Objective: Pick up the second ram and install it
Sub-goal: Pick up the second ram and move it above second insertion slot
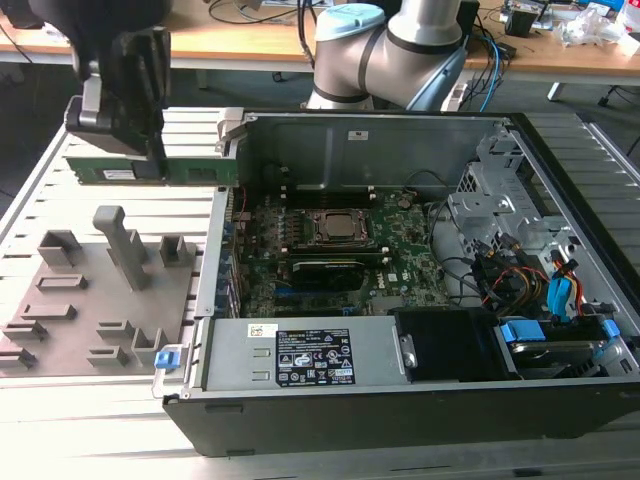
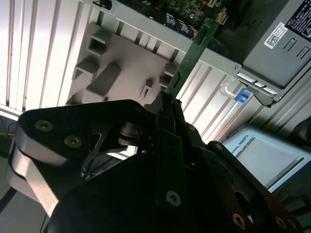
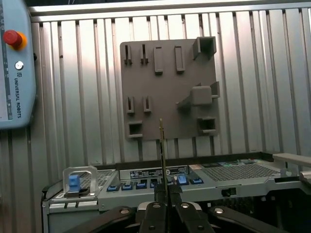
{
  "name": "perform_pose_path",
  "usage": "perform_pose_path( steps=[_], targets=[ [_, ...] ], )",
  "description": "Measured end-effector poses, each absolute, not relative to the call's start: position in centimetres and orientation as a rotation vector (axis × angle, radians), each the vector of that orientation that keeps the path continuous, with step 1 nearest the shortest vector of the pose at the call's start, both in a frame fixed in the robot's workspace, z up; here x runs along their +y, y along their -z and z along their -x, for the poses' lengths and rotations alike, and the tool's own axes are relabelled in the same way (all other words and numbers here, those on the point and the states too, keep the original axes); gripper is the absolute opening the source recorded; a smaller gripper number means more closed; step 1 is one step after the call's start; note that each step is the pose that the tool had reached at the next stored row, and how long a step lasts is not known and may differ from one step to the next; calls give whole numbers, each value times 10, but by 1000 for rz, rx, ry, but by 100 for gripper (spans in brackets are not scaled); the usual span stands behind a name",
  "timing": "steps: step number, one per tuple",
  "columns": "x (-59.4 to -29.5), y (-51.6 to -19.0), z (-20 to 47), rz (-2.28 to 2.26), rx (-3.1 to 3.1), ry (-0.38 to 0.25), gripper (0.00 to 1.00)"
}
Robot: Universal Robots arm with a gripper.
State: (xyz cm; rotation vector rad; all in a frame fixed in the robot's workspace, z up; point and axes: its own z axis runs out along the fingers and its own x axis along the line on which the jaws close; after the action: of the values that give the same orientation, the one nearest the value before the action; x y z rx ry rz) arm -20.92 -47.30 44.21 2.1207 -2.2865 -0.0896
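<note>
The second ram (image 1: 190, 170) is a long green stick, held level above the slatted table at the exterior view's left, just outside the open computer case (image 1: 560, 400). My gripper (image 1: 154, 165) is shut on it near its middle. In both wrist views the stick shows edge-on: a thin green strip (image 2: 192, 51) running out from the black fingers (image 2: 165, 109), and a thin vertical line (image 3: 162, 145) rising from the gripper (image 3: 165, 191). Inside the case lies the green motherboard (image 1: 400, 245).
A grey fixture plate (image 1: 90, 300) with raised holders lies on the table below the gripper. The case holds a processor socket (image 1: 335, 228), a black card (image 1: 325, 270), a power supply (image 1: 300, 355) and drive cables (image 1: 540, 285). A teach pendant (image 3: 14, 63) lies beside the plate.
</note>
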Motion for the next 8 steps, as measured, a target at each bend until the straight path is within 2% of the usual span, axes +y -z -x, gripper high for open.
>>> perform_pose_path(
  steps=[8],
  targets=[
    [-473,-441,179,-2119,-2285,92,14]
  ],
)
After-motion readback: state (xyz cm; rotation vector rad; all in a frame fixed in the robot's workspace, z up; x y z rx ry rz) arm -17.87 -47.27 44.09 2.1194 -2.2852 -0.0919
